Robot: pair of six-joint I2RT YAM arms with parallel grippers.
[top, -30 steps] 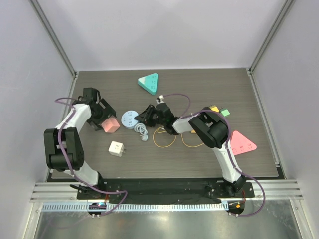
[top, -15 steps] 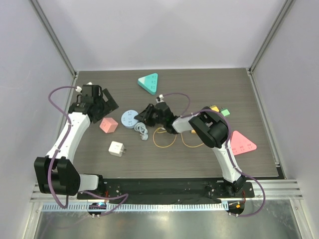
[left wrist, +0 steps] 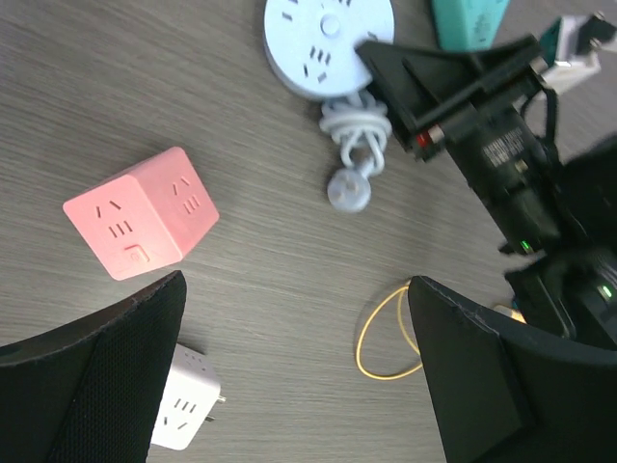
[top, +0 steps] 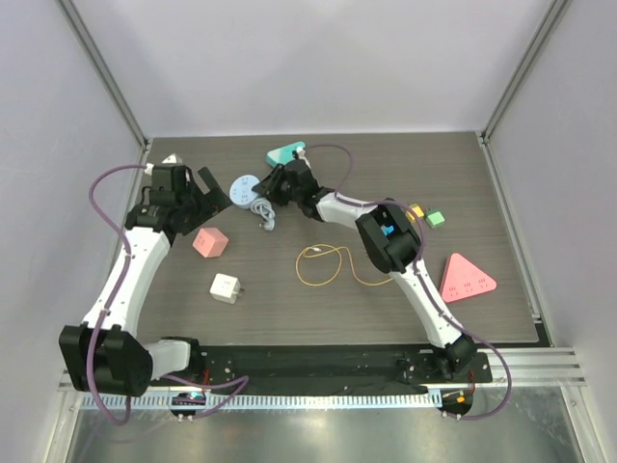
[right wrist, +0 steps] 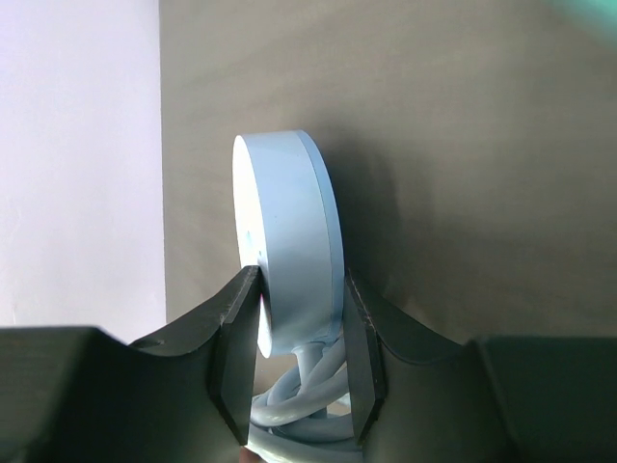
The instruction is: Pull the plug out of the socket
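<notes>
A round light-blue socket is held roughly flat between my right gripper's fingers, which are shut on its two flat faces. Its coiled grey cable hangs below it, ending in a round plug. In the left wrist view the socket's face shows at the top, with the right gripper beside it. My left gripper is open and empty, just left of the socket and above the table. Its fingers frame the table below.
A pink cube socket and a white cube socket with prongs lie on the left. A teal triangular socket is at the back, a pink one at the right. A yellow cable loop lies mid-table.
My right gripper carried the round socket and its cable back and left. My left gripper left the pink cube, rose and moved toward the round socket.
</notes>
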